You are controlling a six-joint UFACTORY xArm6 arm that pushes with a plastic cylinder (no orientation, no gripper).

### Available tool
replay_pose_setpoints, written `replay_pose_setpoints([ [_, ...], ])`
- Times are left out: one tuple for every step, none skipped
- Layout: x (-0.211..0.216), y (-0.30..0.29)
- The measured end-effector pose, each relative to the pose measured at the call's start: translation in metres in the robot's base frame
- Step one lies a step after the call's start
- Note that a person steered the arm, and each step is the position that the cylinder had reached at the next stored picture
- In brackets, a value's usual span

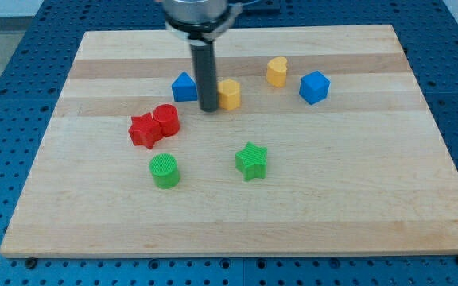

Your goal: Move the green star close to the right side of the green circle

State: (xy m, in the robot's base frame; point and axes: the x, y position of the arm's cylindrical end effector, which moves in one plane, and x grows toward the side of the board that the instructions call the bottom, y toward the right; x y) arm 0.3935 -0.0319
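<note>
There is no claw on this arm for you to read as apart, together or clamped: it ends in a straight dark rod, and my tip rests on the pale wooden board toward the far side. It stands in the narrow gap between the small blue plastic triangular block on its left and a yellow plastic block on its right, just beside both; whether it touches either you cannot tell from here.

The green plastic star lies nearer than my tip and a little to its right, well apart from it. The green plastic cylinder, the task's circle, sits to the left of the star at about the same depth, with bare board between them. So the star is already on the circle's right side, just not close yet.

Judging by that layout, you want my tip on the right of the star, so a leftward push closes the gap. Coming straight down from here would pass it by on its left.

Watch the red plastic star and red plastic cylinder, touching each other just beyond the circle. A yellow heart-shaped block and a blue angular block sit far right, out of the way.
</note>
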Motion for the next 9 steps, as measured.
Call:
replay_pose_setpoints([
  [0.024, 0.039],
  [0.050, 0.070],
  [0.079, 0.087],
  [0.101, 0.092],
  [0.127, 0.092],
  [0.135, 0.091],
  [0.116, 0.089],
  [0.106, 0.062],
  [0.107, 0.032],
])
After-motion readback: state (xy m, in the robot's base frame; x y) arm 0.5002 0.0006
